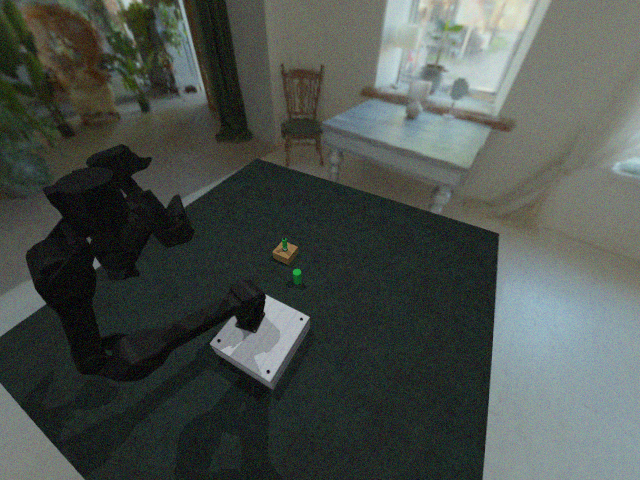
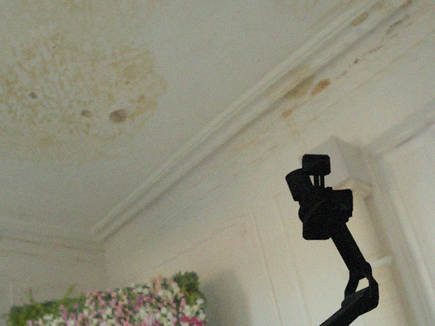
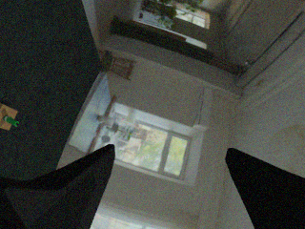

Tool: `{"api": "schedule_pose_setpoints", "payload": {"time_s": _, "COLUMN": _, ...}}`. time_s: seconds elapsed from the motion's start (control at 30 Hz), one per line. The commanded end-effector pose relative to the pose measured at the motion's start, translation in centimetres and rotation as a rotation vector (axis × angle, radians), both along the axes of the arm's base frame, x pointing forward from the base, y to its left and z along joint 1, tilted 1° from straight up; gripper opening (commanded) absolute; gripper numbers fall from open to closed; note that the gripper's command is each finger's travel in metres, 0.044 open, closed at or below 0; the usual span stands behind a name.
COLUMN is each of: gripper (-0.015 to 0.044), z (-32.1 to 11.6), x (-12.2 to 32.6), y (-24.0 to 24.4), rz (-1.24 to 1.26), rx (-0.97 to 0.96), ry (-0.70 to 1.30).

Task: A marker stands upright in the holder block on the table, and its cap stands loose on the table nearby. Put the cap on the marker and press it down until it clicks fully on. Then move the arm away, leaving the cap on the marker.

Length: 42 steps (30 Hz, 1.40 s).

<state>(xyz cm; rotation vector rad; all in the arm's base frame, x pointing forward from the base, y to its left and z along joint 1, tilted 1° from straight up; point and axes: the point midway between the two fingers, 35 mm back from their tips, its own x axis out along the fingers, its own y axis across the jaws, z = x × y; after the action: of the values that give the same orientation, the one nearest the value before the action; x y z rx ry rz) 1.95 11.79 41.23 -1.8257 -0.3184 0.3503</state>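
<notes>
The green marker (image 1: pixel 284 243) (image 3: pixel 10 120) stands upright in the small tan holder block (image 1: pixel 285 255) (image 3: pixel 10 112). The green cap (image 1: pixel 297 276) stands upright on the dark table top (image 1: pixel 392 320), a short way from the block, on the side nearer the arm's base. The cap does not show in the wrist view. My gripper (image 3: pixel 172 153) is open, with nothing between its fingers. It is raised above the table, well to the left of the marker and the cap in the top view, and touches neither.
The arm's base stands on a white plate (image 1: pixel 289 322) near the cap. The arm reaches left from it and folds upward. A chair (image 1: pixel 302 126) and a pale side table (image 1: pixel 408 131) stand beyond the table's far edge. The exterior view shows only the arm, walls, ceiling and flowers.
</notes>
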Motion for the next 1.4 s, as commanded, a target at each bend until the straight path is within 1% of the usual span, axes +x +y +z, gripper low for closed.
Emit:
{"api": "schedule_pose_setpoints", "payload": {"time_s": 0.0, "gripper": 0.0374, "z": 0.0, "x": 0.1, "y": -0.1, "rz": -0.002, "rx": 0.002, "ry": 0.003}}
{"api": "schedule_pose_setpoints", "payload": {"time_s": 0.07, "gripper": 0.0321, "z": -0.1, "x": 1.0, "y": -0.7, "rz": -0.022, "rx": 0.014, "ry": 0.028}}
{"api": "schedule_pose_setpoints", "payload": {"time_s": 0.17, "gripper": 0.0245, "z": -0.7, "x": 3.7, "y": -2.9, "rz": -0.088, "rx": 0.054, "ry": 0.112}}
{"api": "schedule_pose_setpoints", "payload": {"time_s": 0.33, "gripper": 0.0245, "z": -2.4, "x": 8.0, "y": -6.3, "rz": -0.188, "rx": 0.117, "ry": 0.263}}
{"api": "schedule_pose_setpoints", "payload": {"time_s": 0.43, "gripper": 0.0245, "z": -5.0, "x": 11.8, "y": -9.0, "rz": -0.261, "rx": 0.186, "ry": 0.430}}
{"api": "schedule_pose_setpoints", "payload": {"time_s": 0.6, "gripper": 0.0245, "z": -11.1, "x": 17.0, "y": -12.8, "rz": -0.393, "rx": 0.263, "ry": 0.722}}
{"api": "schedule_pose_setpoints", "payload": {"time_s": 0.73, "gripper": 0.0245, "z": -17.3, "x": 19.6, "y": -15.0, "rz": -0.512, "rx": 0.284, "ry": 0.969}}
{"api": "schedule_pose_setpoints", "payload": {"time_s": 0.83, "gripper": 0.0245, "z": -22.3, "x": 20.4, "y": -16.2, "rz": -0.606, "rx": 0.271, "ry": 1.155}}
{"api": "schedule_pose_setpoints", "payload": {"time_s": 0.97, "gripper": 0.0245, "z": -28.8, "x": 19.9, "y": -17.3, "rz": -0.732, "rx": 0.211, "ry": 1.395}}
{"api": "schedule_pose_setpoints", "payload": {"time_s": 1.07, "gripper": 0.0245, "z": -31.9, "x": 20.0, "y": -17.6, "rz": -0.795, "rx": 0.162, "ry": 1.509}}
{"api": "schedule_pose_setpoints", "payload": {"time_s": 1.23, "gripper": 0.0245, "z": -32.7, "x": 20.0, "y": -17.7, "rz": -0.809, "rx": 0.149, "ry": 1.534}}
{"api": "schedule_pose_setpoints", "payload": {"time_s": 1.37, "gripper": 0.0245, "z": -35.9, "x": 19.7, "y": -17.9, "rz": -0.809, "rx": 0.149, "ry": 1.534}}
